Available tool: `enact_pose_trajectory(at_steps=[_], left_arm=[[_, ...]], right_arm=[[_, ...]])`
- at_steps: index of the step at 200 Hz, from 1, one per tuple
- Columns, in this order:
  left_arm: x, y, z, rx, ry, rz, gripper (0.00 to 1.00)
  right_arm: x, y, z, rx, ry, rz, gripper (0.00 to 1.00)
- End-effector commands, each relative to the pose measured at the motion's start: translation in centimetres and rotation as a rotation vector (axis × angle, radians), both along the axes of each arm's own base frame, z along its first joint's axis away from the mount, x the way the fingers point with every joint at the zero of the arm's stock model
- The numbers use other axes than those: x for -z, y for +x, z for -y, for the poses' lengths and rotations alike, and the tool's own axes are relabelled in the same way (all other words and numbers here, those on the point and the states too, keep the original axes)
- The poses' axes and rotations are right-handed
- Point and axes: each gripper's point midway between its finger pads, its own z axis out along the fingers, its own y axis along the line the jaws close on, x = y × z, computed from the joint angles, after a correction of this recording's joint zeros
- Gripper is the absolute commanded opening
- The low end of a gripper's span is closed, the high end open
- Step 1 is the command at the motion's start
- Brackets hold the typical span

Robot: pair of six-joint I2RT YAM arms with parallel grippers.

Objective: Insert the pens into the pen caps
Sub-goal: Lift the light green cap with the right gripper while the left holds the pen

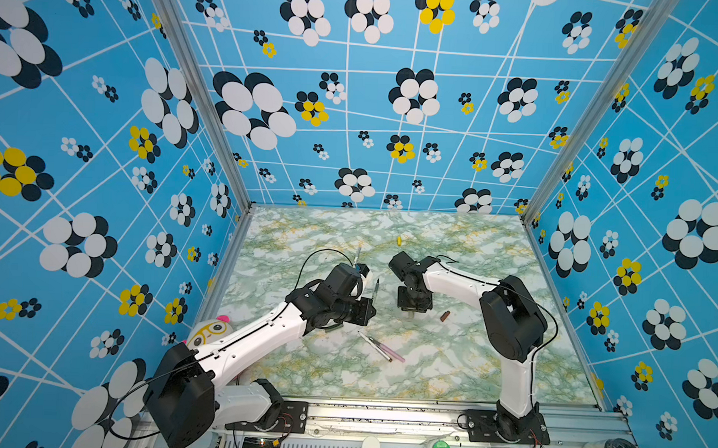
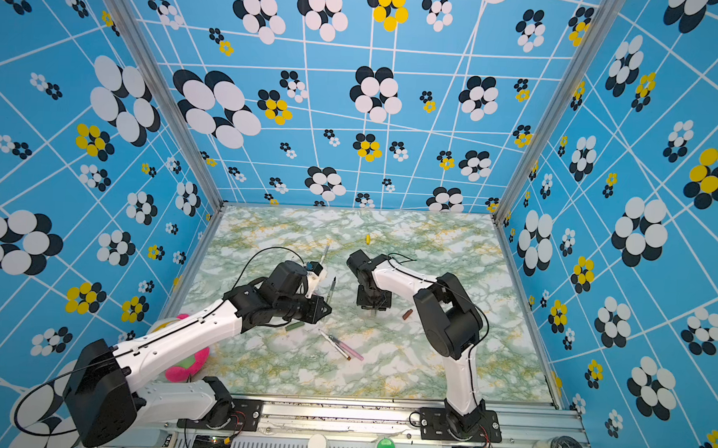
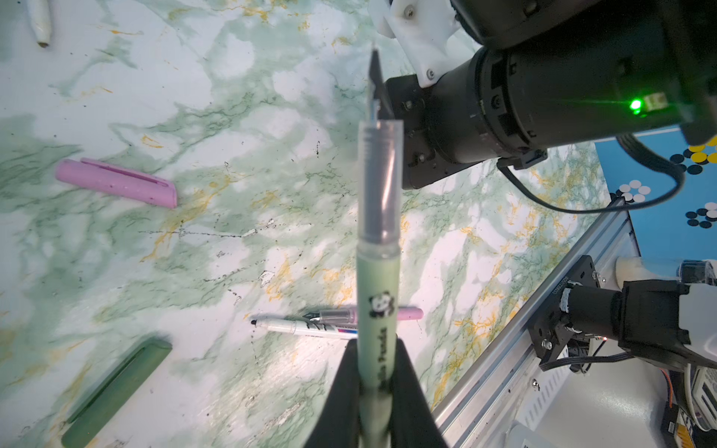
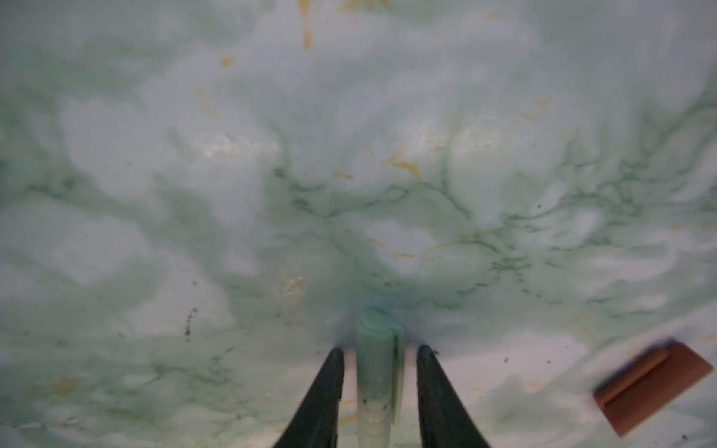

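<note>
Pale green pen (image 3: 378, 294) clamped between the left jaws, uncapped.

**Bright Above, Blurred at the Right Wrist**

Both top views were bright and evenly lit; the green-veined marble-print tabletop (image 1: 447, 362) carried only faint, soft-edged shadows. Wide-angle distortion bowed the blue flower-patterned walls (image 1: 80, 179) toward 9 and 3 o'clock, and the silver metal rail (image 1: 382, 413) at 6 o'clock glared white. The left wrist view was crisp, save the soft pale green plastic pen (image 3: 378, 294) near the lens and a flaring green indicator light (image 3: 635, 104). The right wrist view was blurred throughout, smearing the pale green plastic cap (image 4: 376, 349) and the brown plastic cap (image 4: 655, 384).
</note>
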Motion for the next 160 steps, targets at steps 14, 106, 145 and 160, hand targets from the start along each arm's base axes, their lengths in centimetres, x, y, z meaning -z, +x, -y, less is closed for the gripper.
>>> enact_pose_trajectory(at_steps=[14, 106, 145, 160], left_arm=[[0.4, -0.1, 0.0, 0.004, 0.008, 0.013, 0.00], [0.7, -0.1, 1.5, 0.045, -0.049, 0.014, 0.00], [0.6, -0.4, 2.8, 0.084, -0.077, 0.025, 0.00], [0.9, -0.5, 3.3, 0.098, -0.085, 0.023, 0.00]], right_arm=[[1.3, -1.1, 0.4, 0.020, 0.007, -0.038, 0.22], [-3.9, 1.7, 1.0, 0.059, 0.094, 0.071, 0.13], [-8.1, 3.5, 1.3, 0.090, 0.184, 0.152, 0.13], [-9.8, 4.1, 1.1, 0.105, 0.235, 0.186, 0.13]])
